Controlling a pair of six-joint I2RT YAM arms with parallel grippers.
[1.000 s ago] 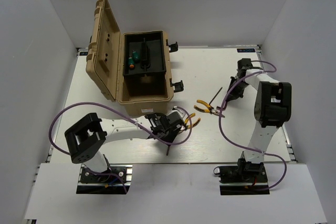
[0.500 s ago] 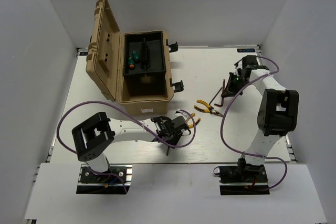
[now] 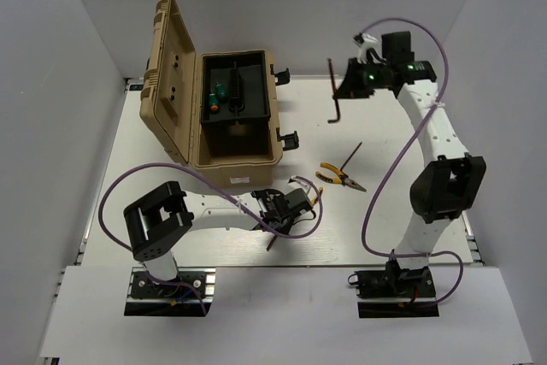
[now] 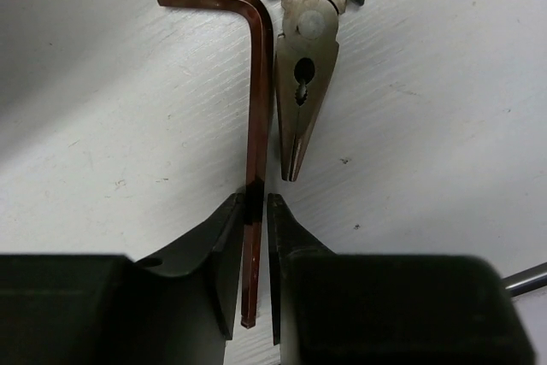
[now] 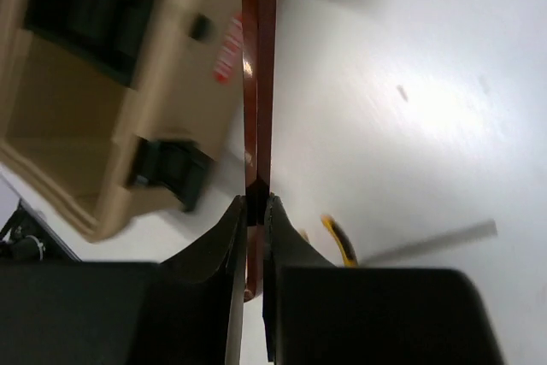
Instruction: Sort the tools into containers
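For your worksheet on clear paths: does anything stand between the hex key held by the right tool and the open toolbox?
Nothing visible does. The right tool holds its hex key above bare table, and the toolbox stands open to its left.

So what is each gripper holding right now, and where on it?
Left gripper pinches a hex key low on its long shaft, beside the pliers. Right gripper holds another hex key near its shaft's end.

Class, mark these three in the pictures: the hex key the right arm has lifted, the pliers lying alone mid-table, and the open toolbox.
Thin dark L-shaped hex key [image 3: 333, 91]: top external view, on its long shaft.
Yellow-and-black-handled pliers [image 3: 335, 175]: top external view, near the pivot.
Tan ribbed plastic toolbox [image 3: 172, 83]: top external view, on the raised lid.
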